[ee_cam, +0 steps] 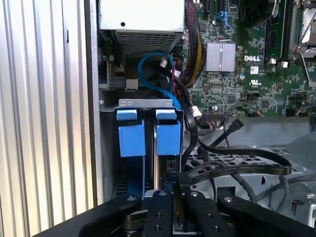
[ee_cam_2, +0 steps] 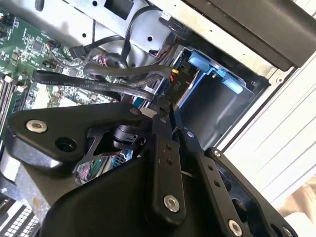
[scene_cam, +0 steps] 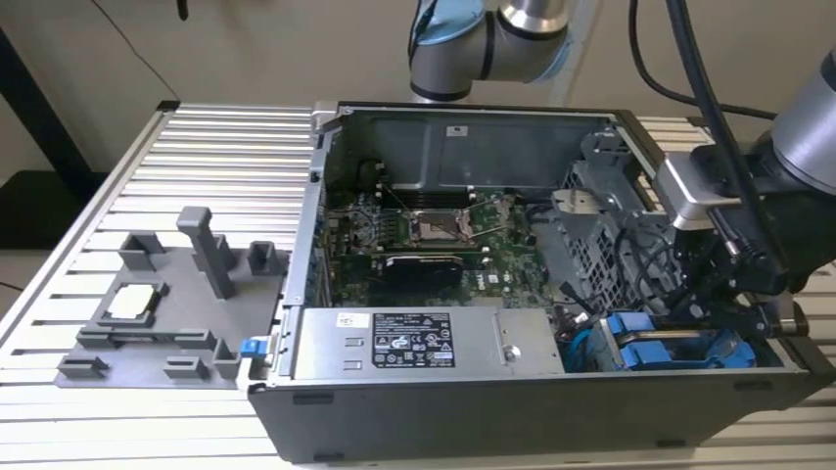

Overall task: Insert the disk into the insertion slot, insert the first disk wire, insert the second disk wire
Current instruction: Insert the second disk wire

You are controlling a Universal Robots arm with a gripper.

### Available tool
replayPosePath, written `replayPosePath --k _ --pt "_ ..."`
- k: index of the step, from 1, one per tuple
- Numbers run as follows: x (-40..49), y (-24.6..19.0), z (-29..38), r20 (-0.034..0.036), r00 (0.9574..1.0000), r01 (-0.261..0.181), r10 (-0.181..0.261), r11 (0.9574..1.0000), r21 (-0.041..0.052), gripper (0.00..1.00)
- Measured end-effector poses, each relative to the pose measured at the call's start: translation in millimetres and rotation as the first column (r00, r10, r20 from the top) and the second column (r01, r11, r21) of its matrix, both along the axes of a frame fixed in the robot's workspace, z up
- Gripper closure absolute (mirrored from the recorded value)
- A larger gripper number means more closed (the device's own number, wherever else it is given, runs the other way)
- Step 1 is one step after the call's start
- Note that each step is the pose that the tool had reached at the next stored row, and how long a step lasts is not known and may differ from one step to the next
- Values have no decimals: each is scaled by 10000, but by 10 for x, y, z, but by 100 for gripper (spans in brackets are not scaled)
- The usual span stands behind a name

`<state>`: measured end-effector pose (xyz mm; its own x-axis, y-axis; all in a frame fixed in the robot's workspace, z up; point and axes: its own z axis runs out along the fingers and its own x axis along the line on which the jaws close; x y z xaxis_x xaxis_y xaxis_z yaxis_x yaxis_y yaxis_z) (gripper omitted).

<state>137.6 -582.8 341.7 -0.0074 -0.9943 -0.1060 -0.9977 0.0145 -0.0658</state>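
A blue-framed drive and an empty blue frame are sitting side by side in the insertion slot (ee_cam: pixel 145 104), and the gripper (ee_cam: pixel 165 200) is hovering right behind them. Its jaws are lying close together over the rear edge of one frame — they are most likely pinching something. The disk (ee_cam: pixel 168 136) is standing on edge in the bay, the empty frame at its nine o'clock in the first wrist view. In the exterior view the bay is lying at about four o'clock in the computer case (scene_cam: pixel 523 392). Loose black cables (ee_cam: pixel 232 165) are crossing near the fingers. To seat it well, I judge the push should be running straight along the rails, keeping the cables from snagging.
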Motion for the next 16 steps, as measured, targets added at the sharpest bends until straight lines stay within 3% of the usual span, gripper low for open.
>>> replayPosePath --k 3,13,14,16 --pt "2 -2 -57 0 9999 112 -112 9999 7 84" --pt "1 -6 -85 1 9999 157 -157 9999 5 83" --pt "1 -7 -84 0 9999 156 -156 9999 2 76" --pt "1 -8 -66 -6 9999 157 -157 9999 10 76"
